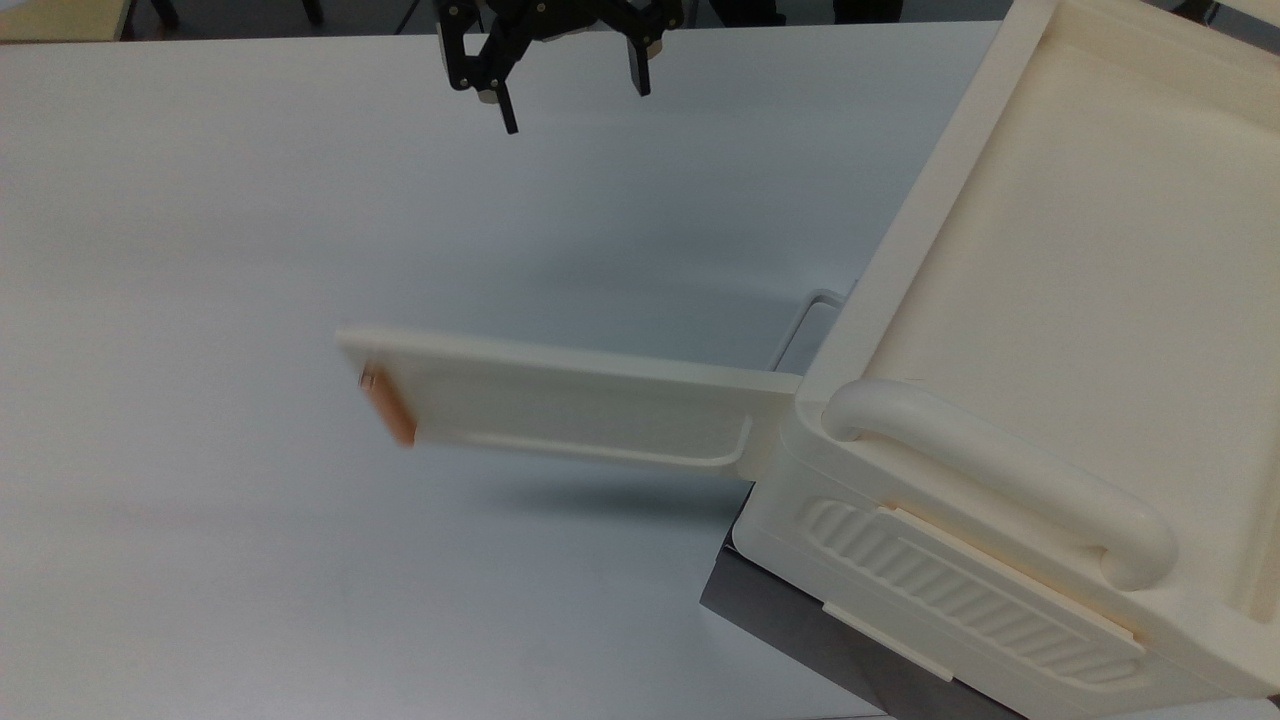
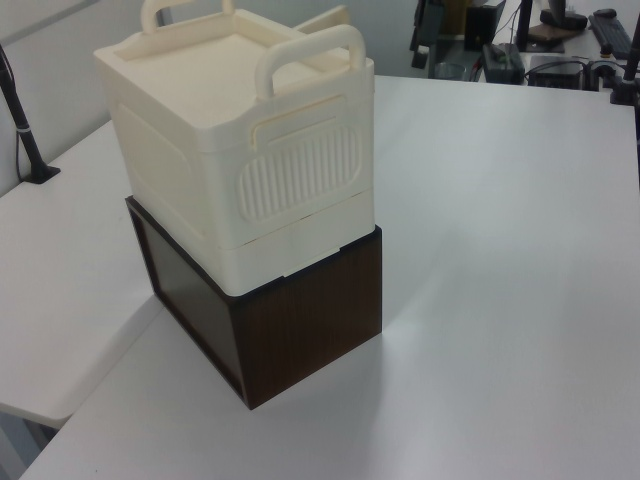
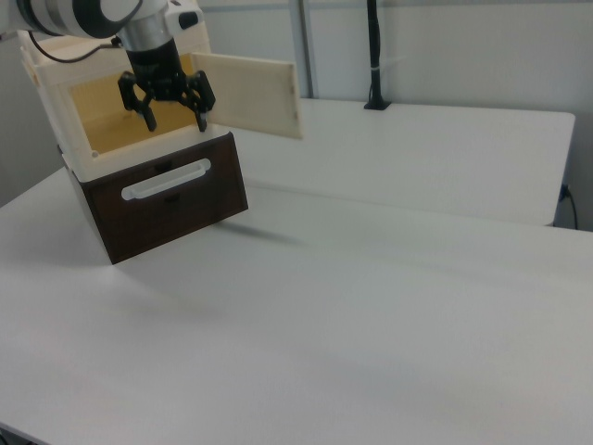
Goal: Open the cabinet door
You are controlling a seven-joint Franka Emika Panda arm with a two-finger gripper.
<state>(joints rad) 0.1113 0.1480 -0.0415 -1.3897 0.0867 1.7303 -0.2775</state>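
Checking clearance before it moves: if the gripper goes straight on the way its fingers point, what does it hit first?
The open gripper points down. Nothing lies under its fingers, so it would probably meet the bare table first, in front of the cabinet. Depth is unclear; the door is apart.
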